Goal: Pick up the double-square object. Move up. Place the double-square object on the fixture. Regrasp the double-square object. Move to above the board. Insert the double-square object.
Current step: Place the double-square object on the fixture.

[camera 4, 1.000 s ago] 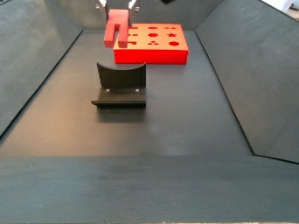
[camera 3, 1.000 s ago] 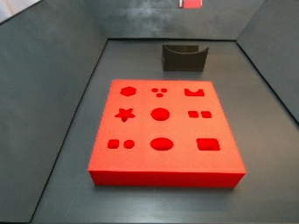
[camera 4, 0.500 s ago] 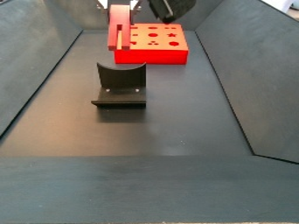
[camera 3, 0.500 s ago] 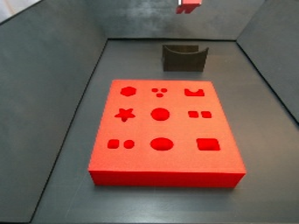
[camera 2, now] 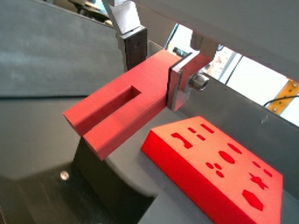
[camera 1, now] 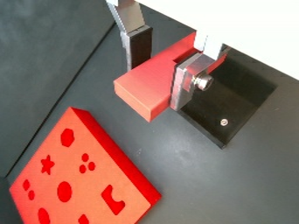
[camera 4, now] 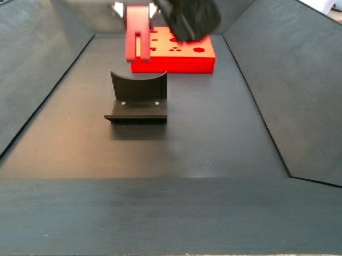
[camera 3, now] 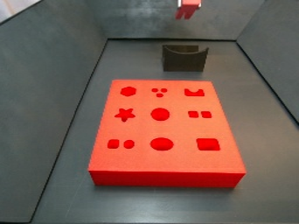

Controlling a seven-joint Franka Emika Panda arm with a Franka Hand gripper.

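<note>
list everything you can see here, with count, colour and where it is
board: 1, red, flat on the dark floor, shaped holes on top
fixture: 1, dark grey-black, on the floor apart from the board
double-square object: 1, red, held in the air between the jaws, above the fixture in a wrist view
enclosure walls: dark grey, around the floor
gripper: 1, silver fingers with dark pads, raised above the floor, shut on the double-square object

Even diffuse light, soft shadows; dark blurred mass near end effector (camera 4: pixel 150 12); bright window glare in wrist view.
</note>
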